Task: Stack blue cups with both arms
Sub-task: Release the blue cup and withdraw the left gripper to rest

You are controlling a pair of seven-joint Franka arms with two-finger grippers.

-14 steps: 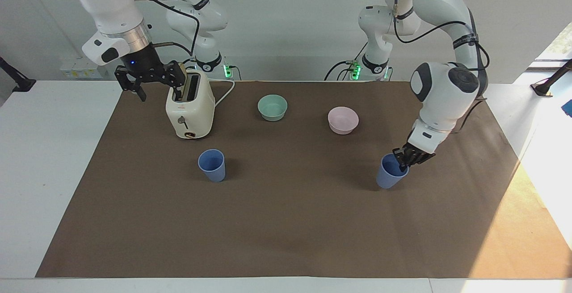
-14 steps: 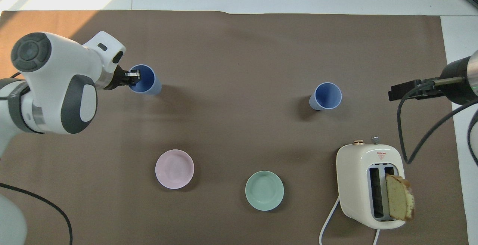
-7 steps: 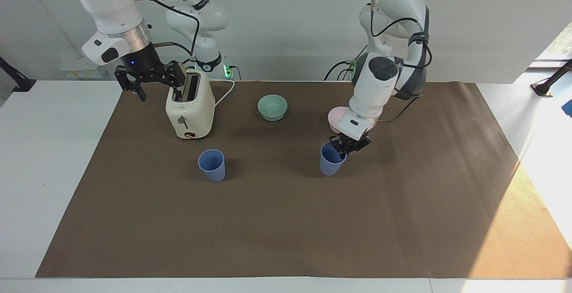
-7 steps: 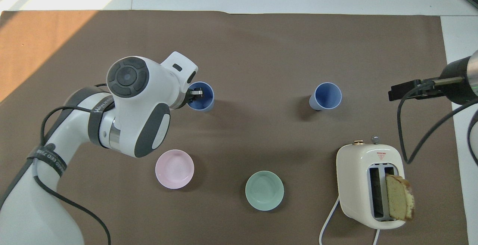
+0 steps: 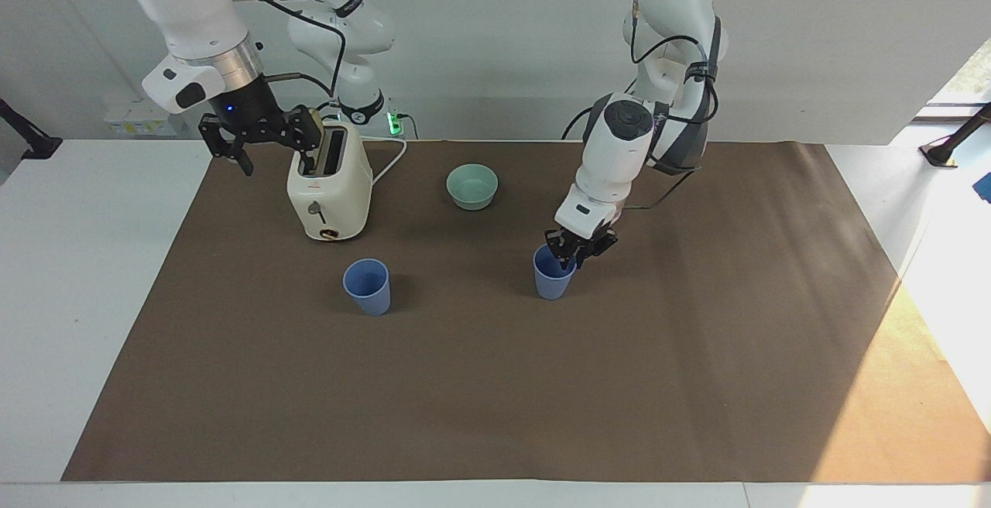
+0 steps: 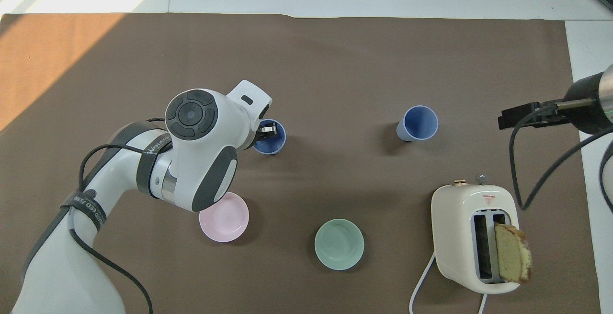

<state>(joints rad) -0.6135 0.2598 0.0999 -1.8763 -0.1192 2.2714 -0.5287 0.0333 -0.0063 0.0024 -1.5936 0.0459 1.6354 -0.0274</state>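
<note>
2 blue cups (image 5: 367, 286) (image 5: 553, 276) stand farther from the robots than toaster (image 5: 329, 183) and bowls (image 5: 472, 186).

bg: grey wall (image 5: 495, 43) | white table (image 5: 85, 276) | brown mat (image 5: 495, 384) | sunlit corner

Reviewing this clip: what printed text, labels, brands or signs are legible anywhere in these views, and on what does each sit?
Nothing reads with certainty.
Band on the left arm: white lettering, too small to make out.
Second band lower on that arm: lettering, also unreadable.
Toaster: a red triangle mark on top, its small print illegible.
Blue cups, teal bowl and pink bowl: no text visible.
</note>
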